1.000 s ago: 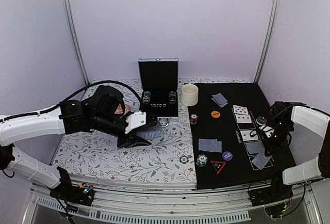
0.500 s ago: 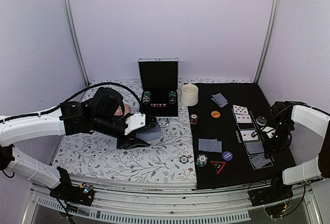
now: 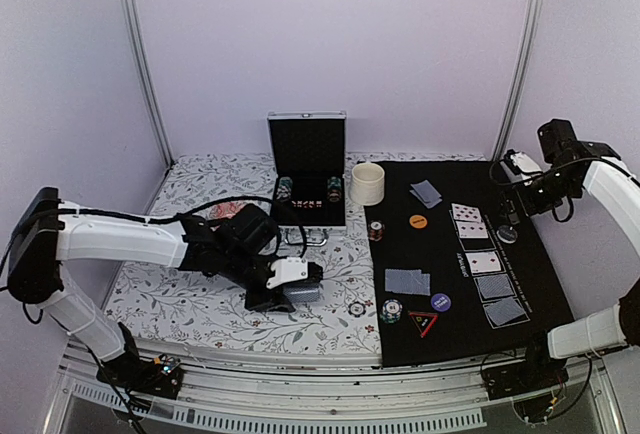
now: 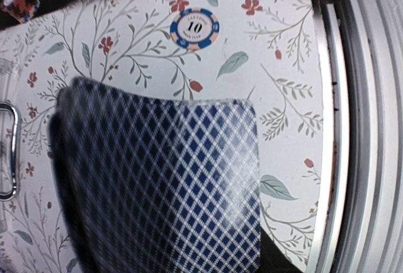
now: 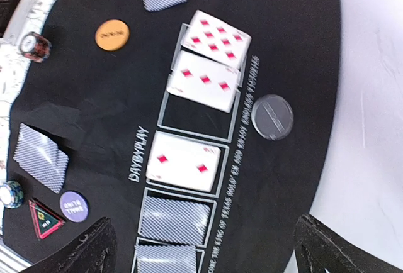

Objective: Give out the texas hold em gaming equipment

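Left gripper (image 3: 292, 286): fingers hidden; seemingly pinching the card deck (image 4: 164, 185) above the floral cloth (image 4: 283, 65), near a blue chip (image 4: 194, 27).
Right gripper (image 3: 512, 176): fingers spread wide, holding nothing, raised over the black mat (image 5: 94, 109) beside its card row (image 5: 184, 161).

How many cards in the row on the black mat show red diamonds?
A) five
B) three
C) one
B: the top card, second card and third card show red diamonds, while the last two cards lie face down.
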### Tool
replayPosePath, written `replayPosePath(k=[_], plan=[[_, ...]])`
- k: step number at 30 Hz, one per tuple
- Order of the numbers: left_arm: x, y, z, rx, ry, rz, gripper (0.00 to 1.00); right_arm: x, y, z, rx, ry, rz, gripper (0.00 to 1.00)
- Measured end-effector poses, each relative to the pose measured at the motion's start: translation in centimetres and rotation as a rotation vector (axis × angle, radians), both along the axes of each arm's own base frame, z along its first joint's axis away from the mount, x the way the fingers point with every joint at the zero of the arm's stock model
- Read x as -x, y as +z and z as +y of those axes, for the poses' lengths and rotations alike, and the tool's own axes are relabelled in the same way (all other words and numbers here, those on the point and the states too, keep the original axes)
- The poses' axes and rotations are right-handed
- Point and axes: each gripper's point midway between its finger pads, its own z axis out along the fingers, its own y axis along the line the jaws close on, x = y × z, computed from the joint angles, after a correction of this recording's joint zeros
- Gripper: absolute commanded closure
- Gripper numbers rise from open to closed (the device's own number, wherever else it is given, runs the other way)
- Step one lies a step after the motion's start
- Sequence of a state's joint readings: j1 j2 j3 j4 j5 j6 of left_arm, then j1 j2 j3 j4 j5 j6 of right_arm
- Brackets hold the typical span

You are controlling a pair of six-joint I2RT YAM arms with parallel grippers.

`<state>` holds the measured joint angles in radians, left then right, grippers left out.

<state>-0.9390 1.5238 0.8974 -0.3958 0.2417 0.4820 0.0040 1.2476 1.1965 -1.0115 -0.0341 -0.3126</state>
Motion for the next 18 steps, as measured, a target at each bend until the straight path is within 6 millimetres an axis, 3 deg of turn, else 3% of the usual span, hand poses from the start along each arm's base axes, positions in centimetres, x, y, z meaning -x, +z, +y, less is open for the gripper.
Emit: replayPosePath(k=[8,14,15,18], plan=[[-2.6,-6.7,0.4,-0.173,0.057,0.067,0.51,-1.2,0.6,4.3,-0.143,0.131,-0.085,0.01],[-3.7,-6.6,-0.5,-0.155,0.057,0.067,0.19,-0.4,1.6,5.8,-0.216,0.193,-0.158,0.01],[-3.7,-6.6,-0.5,-0.153,0.052,0.066,0.05,-0.3,2.0,6.0,-0.225,0.204,-0.176,0.01],[-3.5,-6.6,-0.4,-0.157,0.045,0.074,0.02,-0.3,3.4,6.6,-0.249,0.23,-0.233,0.01]])
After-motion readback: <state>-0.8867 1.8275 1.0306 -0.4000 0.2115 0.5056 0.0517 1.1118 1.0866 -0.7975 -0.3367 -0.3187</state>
